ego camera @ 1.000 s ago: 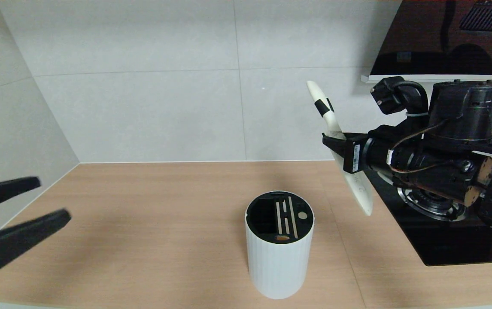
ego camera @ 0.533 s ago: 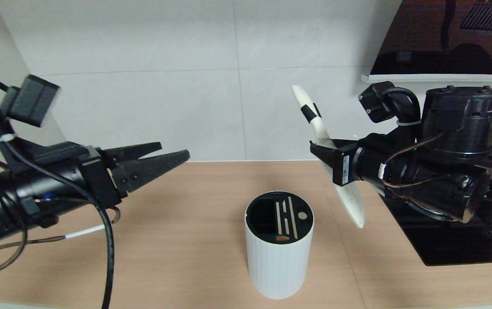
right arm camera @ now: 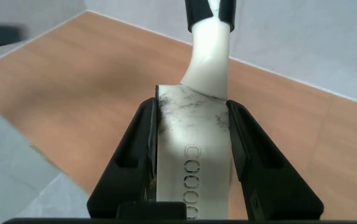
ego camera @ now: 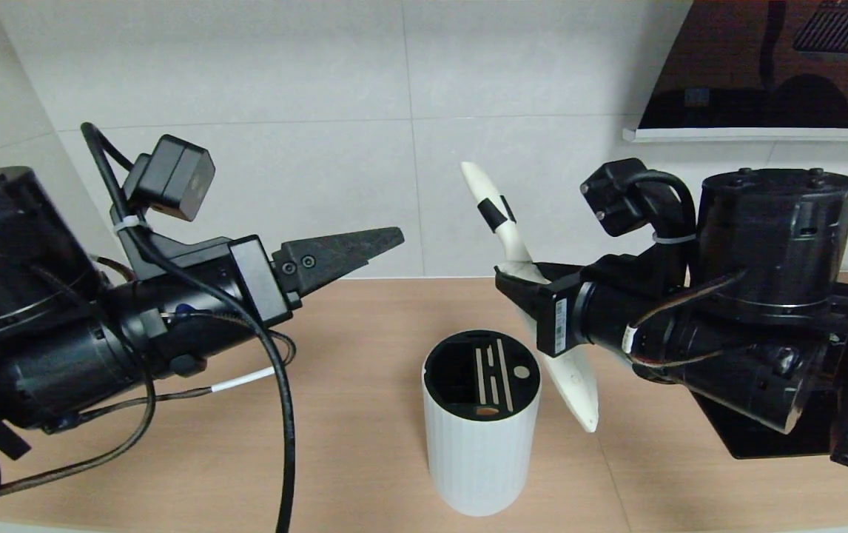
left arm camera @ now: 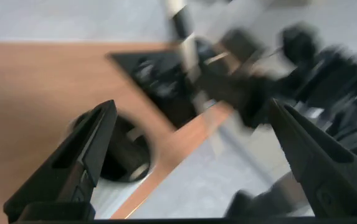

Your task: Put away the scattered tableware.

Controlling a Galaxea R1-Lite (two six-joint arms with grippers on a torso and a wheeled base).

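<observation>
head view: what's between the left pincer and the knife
Nothing; head view shows open air between left pincer and knife, wall tile behind, the white holder standing below the gap.

— What is carrying the things?
— A light wooden counter [ego camera: 365, 459], with seams running from near to far.
— And what sits on it?
— A white ribbed cutlery holder [ego camera: 480, 459] stands upright near the front edge, around the middle, its dark top divided into slots. To the right a black cooktop [ego camera: 749, 444] is set into the counter, apart from the holder.
</observation>
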